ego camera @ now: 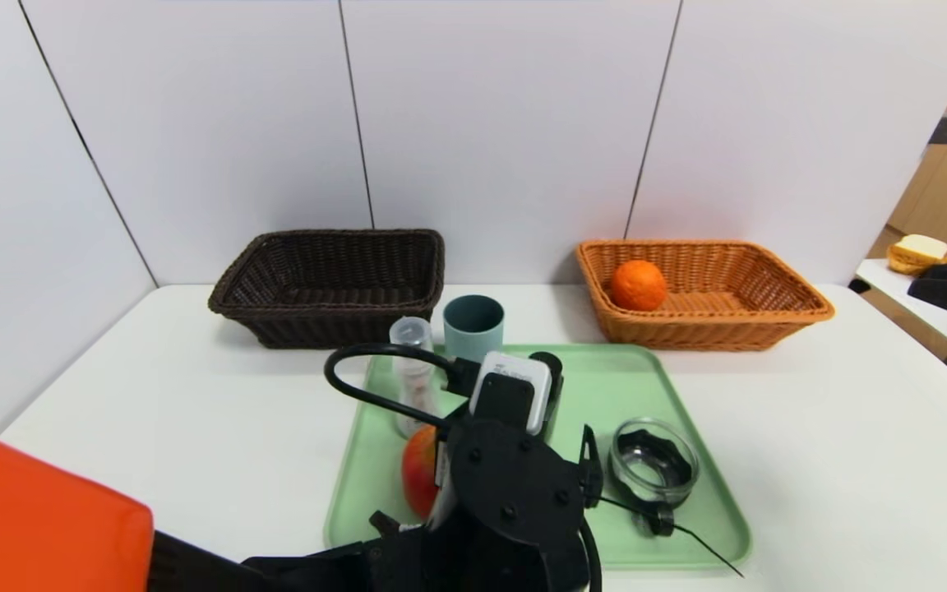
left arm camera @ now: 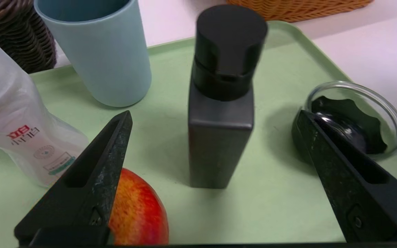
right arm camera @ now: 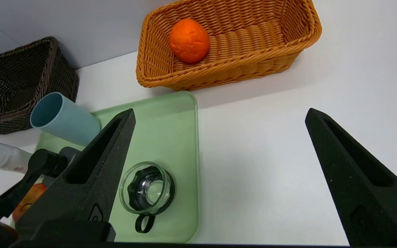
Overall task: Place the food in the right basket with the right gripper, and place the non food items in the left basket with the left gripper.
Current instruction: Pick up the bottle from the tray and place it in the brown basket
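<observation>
A green tray (ego camera: pixel 605 386) holds a dark grey bottle with a black cap (left arm camera: pixel 221 137), a red apple (left arm camera: pixel 138 213), a blue cup (left arm camera: pixel 105 51), a clear plastic bottle (left arm camera: pixel 16 117) and a glass cup with a black handle (left arm camera: pixel 353 117). My left gripper (left arm camera: pixel 214 119) is open and low over the tray. The dark bottle stands upright just ahead of its fingertips, and the apple is beside one finger (left arm camera: pixel 105 165). My right gripper (right arm camera: pixel 221 113) is open and empty above the bare table to the right of the tray. An orange (ego camera: pixel 638 285) lies in the orange basket (ego camera: pixel 769 316).
The dark brown basket (ego camera: pixel 334 316) stands empty at the back left, behind the tray. The left arm's wrist (ego camera: pixel 515 485) hides part of the tray in the head view. A side table with bread (ego camera: pixel 917 251) is at the far right.
</observation>
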